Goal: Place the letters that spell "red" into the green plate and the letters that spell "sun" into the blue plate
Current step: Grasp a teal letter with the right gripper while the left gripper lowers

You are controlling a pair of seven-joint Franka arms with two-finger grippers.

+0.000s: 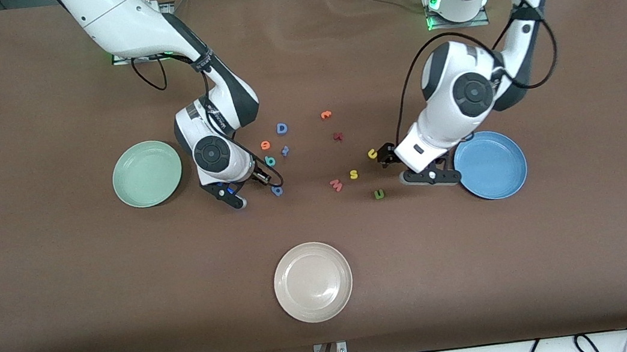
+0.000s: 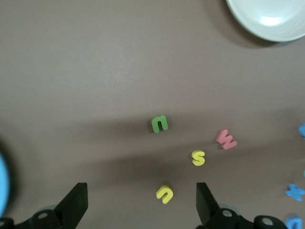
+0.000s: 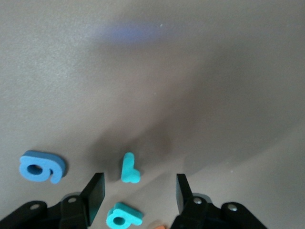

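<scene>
The green plate [image 1: 146, 173] and the blue plate [image 1: 491, 168] hold nothing. Teal "d" [image 1: 270, 160], teal "r" [image 1: 285, 150] and orange "e" [image 1: 266, 144] lie toward the right arm's end. My right gripper [image 1: 231, 196] hangs low beside them. In the right wrist view its open jaws [image 3: 139, 193] flank the "d" [image 3: 123, 215] without touching it, and the "r" [image 3: 129, 169] lies just past it. Yellow "u" [image 1: 372, 153], yellow "s" [image 1: 353, 174] and green "n" [image 1: 379, 194] lie near the blue plate. My left gripper [image 1: 427, 177] is wide open [image 2: 139, 204], the "u" [image 2: 164, 193] framed between its fingers.
A beige plate [image 1: 313, 282] sits nearest the front camera. Other loose letters: blue "D" [image 1: 282, 128], a blue letter [image 1: 277, 190], an orange letter [image 1: 326, 115], a dark red one [image 1: 338, 136] and pink "w" [image 1: 336, 185].
</scene>
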